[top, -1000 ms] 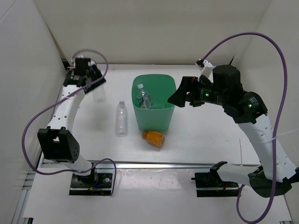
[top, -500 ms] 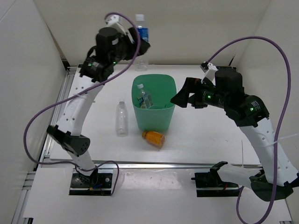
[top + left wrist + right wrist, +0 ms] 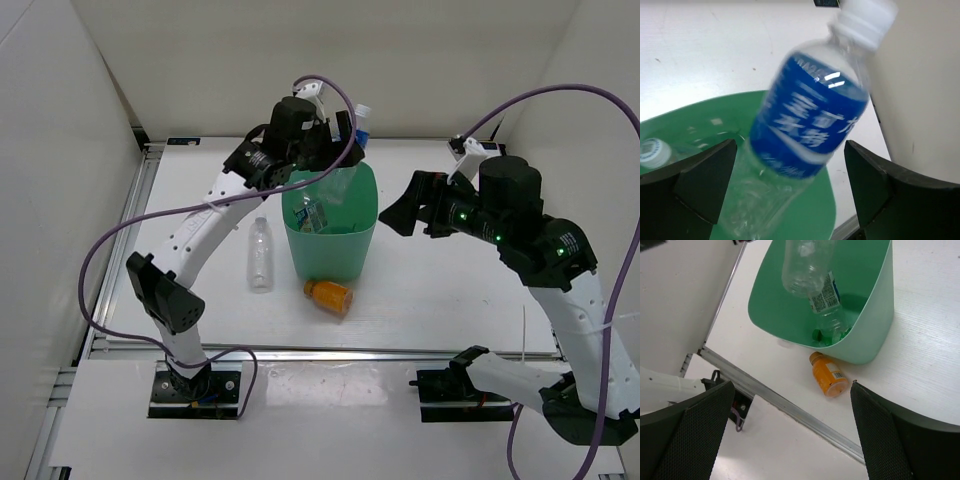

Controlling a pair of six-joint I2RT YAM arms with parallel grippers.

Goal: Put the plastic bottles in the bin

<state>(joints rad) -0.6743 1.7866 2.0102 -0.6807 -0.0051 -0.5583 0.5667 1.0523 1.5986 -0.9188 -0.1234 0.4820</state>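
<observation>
The blue-label btl [image 3: 810, 115] hangs tilted right over the bin [image 3: 340, 255], cap up. Its clear bottom dips past the rim. The L claw [image 3: 790, 144] has one finger on each side of it, set wide. The btl looks blurry, & the claw has just let go of it. So this one is nearly in but not down yet.

Inside the bin lies the white-blue label btl [image 3: 824, 299]. Next to it is sth green w/ a green cap, prob. the green btl, but it's hard to be sure. So 1 is in for sure, maybe 2.

Outside, the clear btl [image 3: 261, 253] lies on the table [image 3: 450, 290] just left of the bin. The orange btl [image 3: 330, 295] lies on its side by the bin's near wall. Both need picking up.

The R claw [image 3: 792, 383] is up in the air to the right of the bin, fingers spread wide, nothing in it. I think it's best placed to get the orange btl.
</observation>
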